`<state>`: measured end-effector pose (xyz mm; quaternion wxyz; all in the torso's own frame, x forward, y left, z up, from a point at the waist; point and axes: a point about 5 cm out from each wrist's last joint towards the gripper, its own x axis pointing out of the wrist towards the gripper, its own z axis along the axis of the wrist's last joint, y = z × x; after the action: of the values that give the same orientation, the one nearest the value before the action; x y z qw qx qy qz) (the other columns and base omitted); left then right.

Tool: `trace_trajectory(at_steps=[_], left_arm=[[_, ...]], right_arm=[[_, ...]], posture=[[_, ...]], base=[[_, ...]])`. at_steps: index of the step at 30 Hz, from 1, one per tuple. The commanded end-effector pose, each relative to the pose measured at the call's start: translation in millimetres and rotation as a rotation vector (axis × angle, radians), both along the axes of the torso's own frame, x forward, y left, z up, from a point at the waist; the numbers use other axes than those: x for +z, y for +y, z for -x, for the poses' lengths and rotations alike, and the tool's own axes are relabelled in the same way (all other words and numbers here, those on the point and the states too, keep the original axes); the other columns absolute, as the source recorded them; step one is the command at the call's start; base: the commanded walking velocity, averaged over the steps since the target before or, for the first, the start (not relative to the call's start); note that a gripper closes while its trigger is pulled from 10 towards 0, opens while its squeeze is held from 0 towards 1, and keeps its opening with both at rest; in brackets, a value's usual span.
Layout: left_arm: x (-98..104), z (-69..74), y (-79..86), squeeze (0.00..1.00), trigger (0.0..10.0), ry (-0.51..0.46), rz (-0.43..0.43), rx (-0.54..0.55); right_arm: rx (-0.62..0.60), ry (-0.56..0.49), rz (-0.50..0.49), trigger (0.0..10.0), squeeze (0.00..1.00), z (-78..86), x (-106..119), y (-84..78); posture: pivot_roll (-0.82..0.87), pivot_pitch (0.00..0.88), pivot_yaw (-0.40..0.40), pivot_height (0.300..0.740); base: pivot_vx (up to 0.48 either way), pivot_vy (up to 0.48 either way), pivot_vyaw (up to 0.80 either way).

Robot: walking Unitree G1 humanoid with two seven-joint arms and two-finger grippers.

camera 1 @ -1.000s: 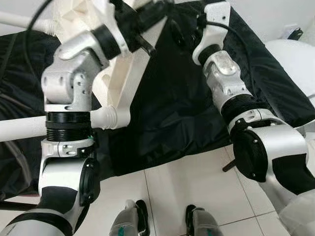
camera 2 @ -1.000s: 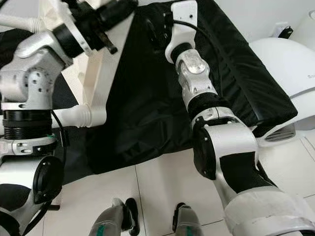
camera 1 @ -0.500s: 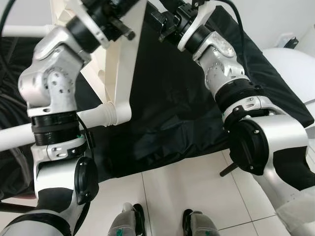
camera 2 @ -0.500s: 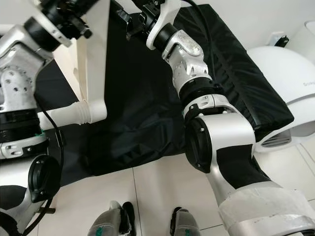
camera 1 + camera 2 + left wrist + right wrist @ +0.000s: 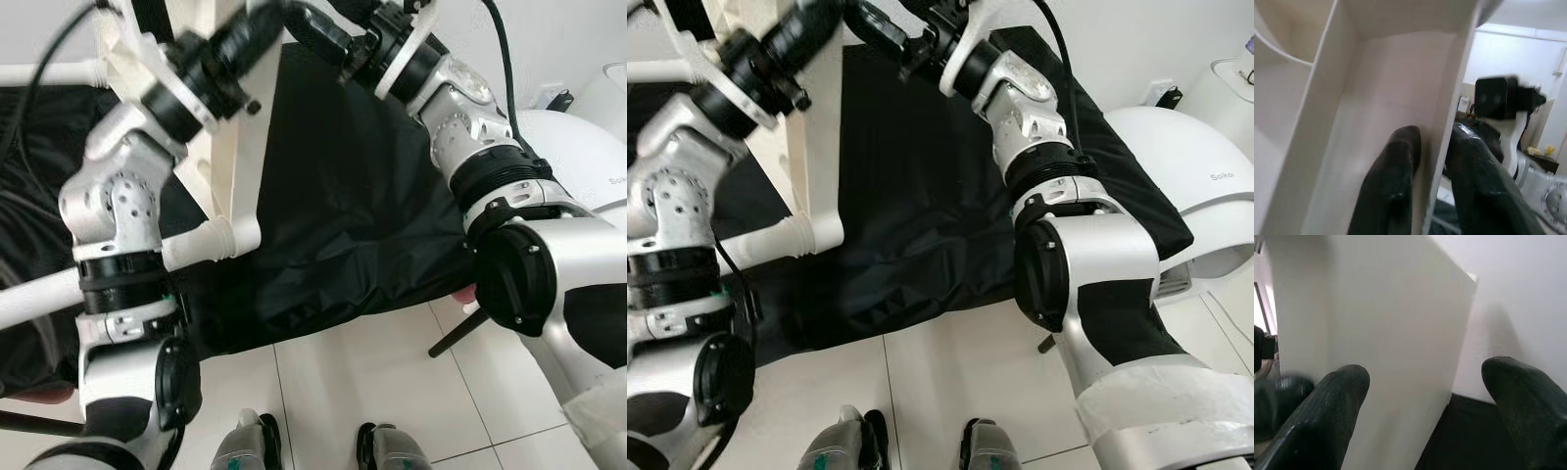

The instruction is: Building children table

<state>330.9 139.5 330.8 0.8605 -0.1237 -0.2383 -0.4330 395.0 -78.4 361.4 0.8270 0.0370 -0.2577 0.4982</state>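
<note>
Here, cream ribbed plastic tabletop, upright.

White plastic table top stands on edge, legs attached.

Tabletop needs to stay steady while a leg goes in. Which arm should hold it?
Left, probably. The left gripper already has its fingers on either side of a rib of the white tabletop; the right gripper is open, its fingers straddling the panel edge without clamping, so it looks freer to fetch.
</note>
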Motion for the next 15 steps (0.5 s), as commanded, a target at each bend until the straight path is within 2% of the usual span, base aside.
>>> trace_trajectory(at_steps=[1, 4, 9, 12, 13, 15], left_arm=[[-8.4, -11.3, 6.8, 1.0, 10.0, 0.139, 0.041, 0.204], [-16.9, -9.7, 4.9, 1.0, 10.0, 0.152, -0.038, 0.234], [-22.7, -9.1, 5.4, 1.0, 10.0, 0.162, -0.074, 0.256], [-32.2, -9.0, 9.9, 1.0, 10.0, 0.178, -0.171, 0.303], [-32.2, -9.0, 9.9, 1.0, 10.0, 0.178, -0.171, 0.303], [-41.3, -8.7, 17.7, 1.0, 10.0, 0.176, -0.286, 0.363]], right_arm=[[0.041, -0.065, -0.006, 10.0, 0.0, 5.9, 14.5, 6.8], [0.04, -0.062, 0.005, 10.0, 0.0, 5.1, 8.1, 4.8], [0.038, -0.056, 0.011, 10.0, 0.0, 4.5, 2.3, 3.6], [0.037, -0.046, 0.015, 10.0, 0.0, 3.7, -6.5, -1.4], [0.037, -0.046, 0.015, 10.0, 0.0, 3.7, -6.5, -1.4], [0.037, -0.043, 0.023, 10.0, 0.0, 3.5, -13.5, -5.6]], posture=[[-0.05, 0.066, -0.031, 0.74], [-0.03, 0.073, -0.036, 0.74], [-0.03, 0.075, -0.036, 0.74], [-0.03, 0.089, -0.035, 0.74], [-0.03, 0.089, -0.035, 0.74], [-0.03, 0.097, -0.034, 0.74]], base=[[0.0, 0.0, 0.0], [0.0, 0.0, 0.0], [0.0, 0.0, 0.0], [0.0, 0.0, 0.0], [0.0, 0.0, 0.0], [0.0, 0.0, 0.0]])
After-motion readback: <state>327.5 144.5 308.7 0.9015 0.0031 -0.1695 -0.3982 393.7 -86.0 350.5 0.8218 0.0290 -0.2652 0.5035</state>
